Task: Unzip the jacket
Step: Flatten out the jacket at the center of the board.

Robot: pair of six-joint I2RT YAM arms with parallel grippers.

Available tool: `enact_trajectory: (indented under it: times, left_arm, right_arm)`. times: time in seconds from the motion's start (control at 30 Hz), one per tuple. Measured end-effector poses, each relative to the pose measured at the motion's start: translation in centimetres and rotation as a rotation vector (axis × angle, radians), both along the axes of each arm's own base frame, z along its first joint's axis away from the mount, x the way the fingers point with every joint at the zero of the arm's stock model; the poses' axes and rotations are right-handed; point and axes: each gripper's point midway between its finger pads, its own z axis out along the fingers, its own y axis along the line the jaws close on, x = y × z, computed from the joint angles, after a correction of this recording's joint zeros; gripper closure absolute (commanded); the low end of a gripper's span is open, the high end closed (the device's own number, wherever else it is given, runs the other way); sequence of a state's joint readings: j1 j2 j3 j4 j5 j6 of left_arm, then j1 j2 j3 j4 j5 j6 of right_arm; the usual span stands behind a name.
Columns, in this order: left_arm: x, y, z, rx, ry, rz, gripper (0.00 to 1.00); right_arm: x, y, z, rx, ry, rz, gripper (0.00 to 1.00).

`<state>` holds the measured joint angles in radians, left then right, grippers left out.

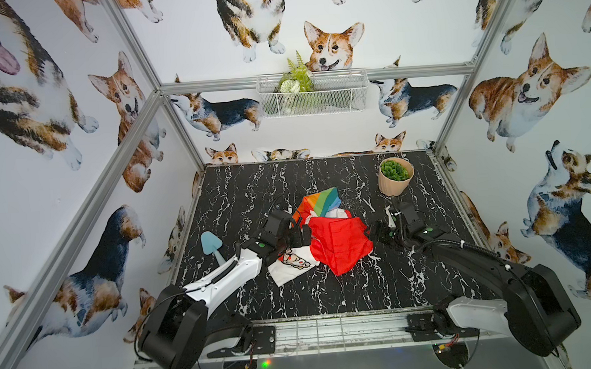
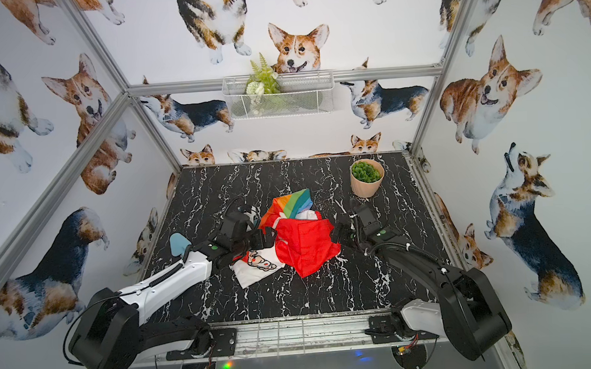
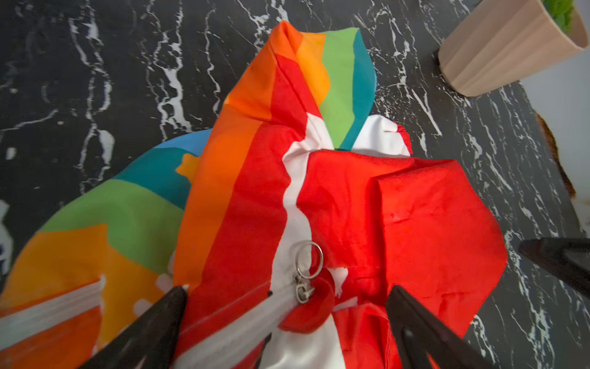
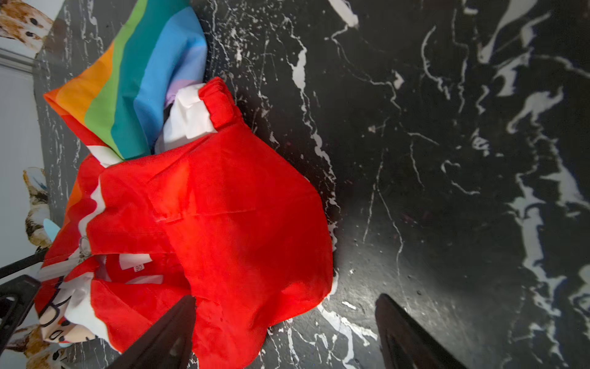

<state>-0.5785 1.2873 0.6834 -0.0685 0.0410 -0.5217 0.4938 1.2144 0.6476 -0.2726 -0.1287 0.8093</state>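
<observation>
Left wrist view: the left gripper point(image 3: 287, 289), jaws wide, straddles the ring pull point(image 3: 309, 260) of the jacket point(image 3: 242, 179) crumpled mid worktop point(image 3: 95, 96), seemingly to pinch it, while the right gripper point(image 4: 285, 298), also spread, hovers at the hood point(image 4: 223, 207).

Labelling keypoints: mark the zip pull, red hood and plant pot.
zip pull point(image 3: 302, 291): left wrist view, slider body below the ring.
red hood point(image 1: 339, 245): top view, middle of the panel.
plant pot point(image 1: 393, 188): top view, outer wall.
</observation>
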Motion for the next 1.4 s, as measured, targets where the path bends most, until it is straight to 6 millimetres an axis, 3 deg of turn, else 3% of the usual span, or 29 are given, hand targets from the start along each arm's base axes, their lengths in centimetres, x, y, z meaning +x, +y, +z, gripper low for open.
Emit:
enact_trajectory:
  times: [0.1,0.43,0.73,1.0,1.23,1.33,1.4]
  left_arm:
    - [-0.2,-1.4,-0.3,-0.03,0.012,-0.053,0.0]
    - [0.0,-5.4,0.9,-0.086,-0.018,-0.168,0.0]
    - [0.0,-5.4,1.3,-0.07,-0.043,-0.179,0.0]
    - [0.3,-4.2,2.4,-0.045,-0.091,-0.13,0.0]
    - [0.4,-3.1,3.0,-0.022,-0.117,-0.088,0.0]
    - [0.5,-2.4,3.3,-0.023,-0.123,-0.066,0.0]
    - [0.7,-1.6,3.5,-0.023,-0.129,-0.043,0.0]
  right_arm:
    - [-0.5,0.4,-0.9,0.003,0.034,-0.006,0.11]
    - [0.4,2.5,-2.9,0.071,0.077,-0.008,0.17]
    - [1.5,2.6,-3.4,0.043,0.079,-0.035,0.33]
    - [2.5,1.0,-3.8,-0.051,0.061,-0.095,0.36]
    - [2.8,-0.1,-4.6,-0.122,0.053,-0.114,0.71]
    - [3.0,-0.4,-4.0,-0.142,0.025,-0.109,0.89]
    - [3.4,-0.6,-2.6,-0.147,-0.019,-0.108,0.94]
